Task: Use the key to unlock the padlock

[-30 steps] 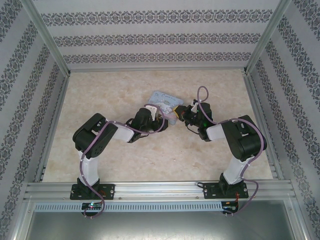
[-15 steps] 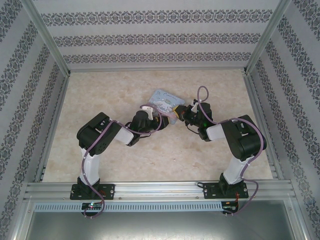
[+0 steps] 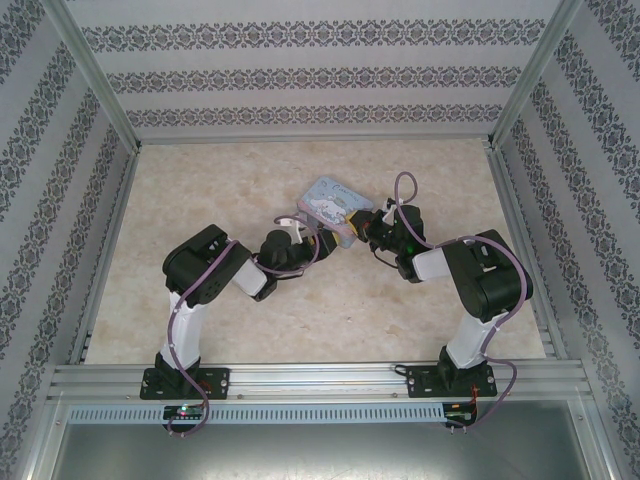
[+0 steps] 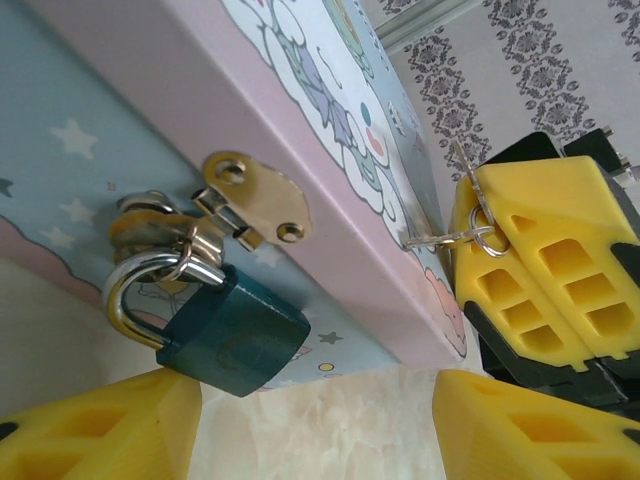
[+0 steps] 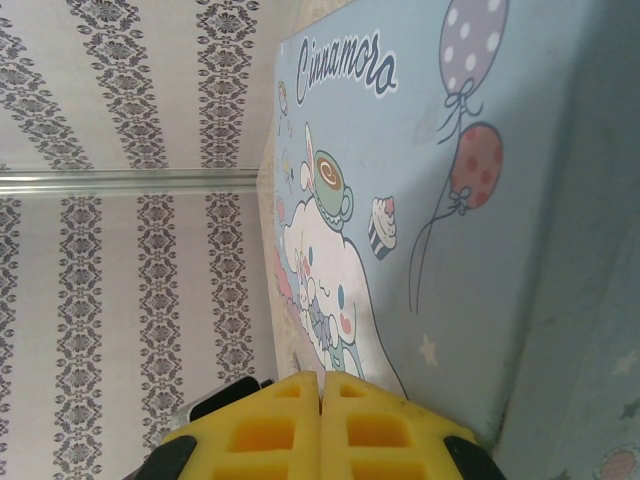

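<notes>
The padlock (image 4: 235, 335) is hanging locked from the hasp (image 4: 255, 200) of the tin (image 4: 330, 225), ahead of the partly open left gripper (image 4: 315, 430), while the right gripper (image 5: 320, 395) is pinching the key (image 4: 435, 239) beside the tin, with insertion and turning outstanding.

padlock (image 4: 235, 338): teal body, silver shackle through hasp (image 4: 255, 195) of tin (image 4: 330, 210), hanging tilted | key (image 4: 438, 238): slim metal, pinched in right gripper (image 4: 478, 250)

Script lettering "Cinnamoro", printed in dark blue on pastel-blue tin lid (image 5: 520, 260)
</notes>
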